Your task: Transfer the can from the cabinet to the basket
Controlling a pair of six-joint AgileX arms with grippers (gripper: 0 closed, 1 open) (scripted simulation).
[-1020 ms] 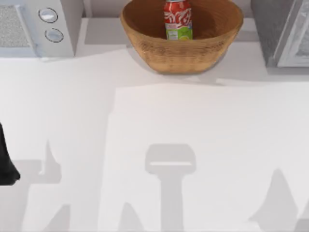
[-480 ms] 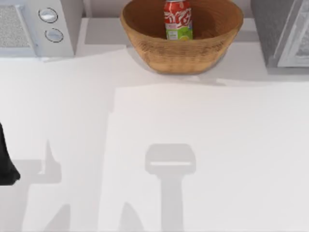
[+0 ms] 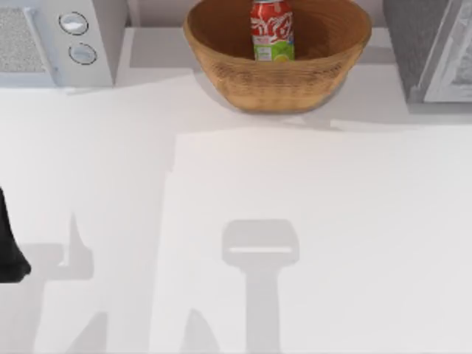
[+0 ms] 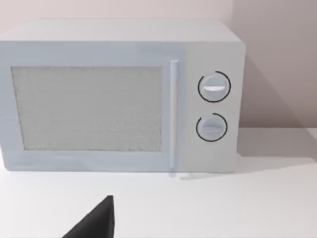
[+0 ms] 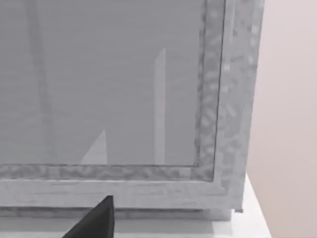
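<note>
Standing upright in basket (image 3: 221,51): can (image 3: 272,29); white table (image 3: 310,221); end effector states unclear.

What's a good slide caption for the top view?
Red can standing upright inside the wicker basket, between the microwave and the cabinet.

A light-grey microwave (image 4: 119,96) with two dials (image 4: 214,87) stands on the white table (image 4: 237,203); one dark fingertip (image 4: 96,220) shows.
</note>
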